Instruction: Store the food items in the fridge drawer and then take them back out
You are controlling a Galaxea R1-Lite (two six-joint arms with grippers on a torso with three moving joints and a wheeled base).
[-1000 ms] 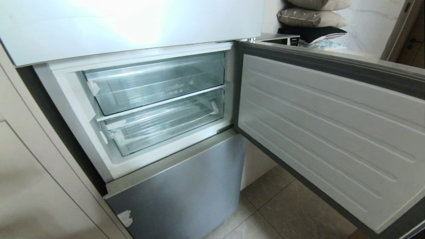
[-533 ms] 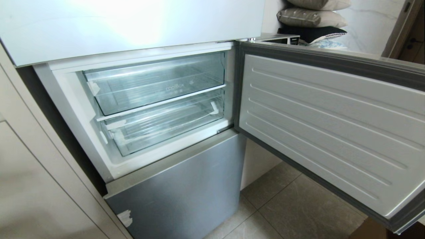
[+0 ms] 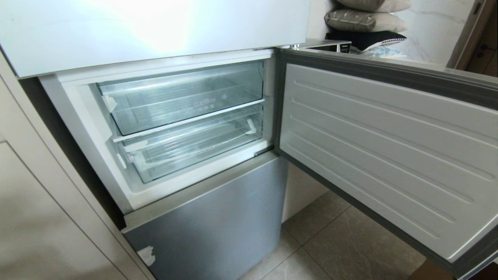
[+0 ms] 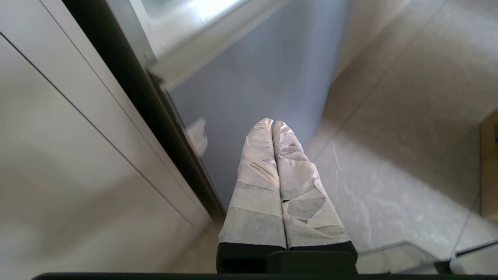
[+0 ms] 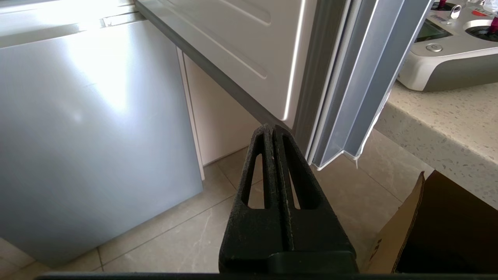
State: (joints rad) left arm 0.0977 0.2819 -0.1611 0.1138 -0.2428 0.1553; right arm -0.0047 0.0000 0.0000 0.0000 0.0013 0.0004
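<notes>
Access is ready: fridge door [image 3: 389,155] stands open, exposing the fridge drawer [image 3: 194,146], pushed in and empty. My left gripper [image 4: 272,123] and right gripper [image 5: 273,128] are closed on nothing, low beside the fridge. No food items in view.

fridge drawer, the wide clear plastic bin [image 3: 194,146]: see-through, ribbed floor, frosted front lip
upper clear plastic bin [image 3: 183,99]: transparent, pale "coolBox" lettering
open fridge door's inner liner [image 3: 389,155]: off-white with long raised ridges, dark grey seal round it
lower metal door panel [image 3: 210,225]: brushed grey-blue, white scuffed patch near one corner
tiled floor [image 3: 330,249]: beige-grey, faint marbling
left gripper [image 4: 272,122]: fingers wrapped in whitish tape, black base
right gripper [image 5: 273,127]: matte black
speckled stone countertop [image 5: 439,128]: cream
</notes>
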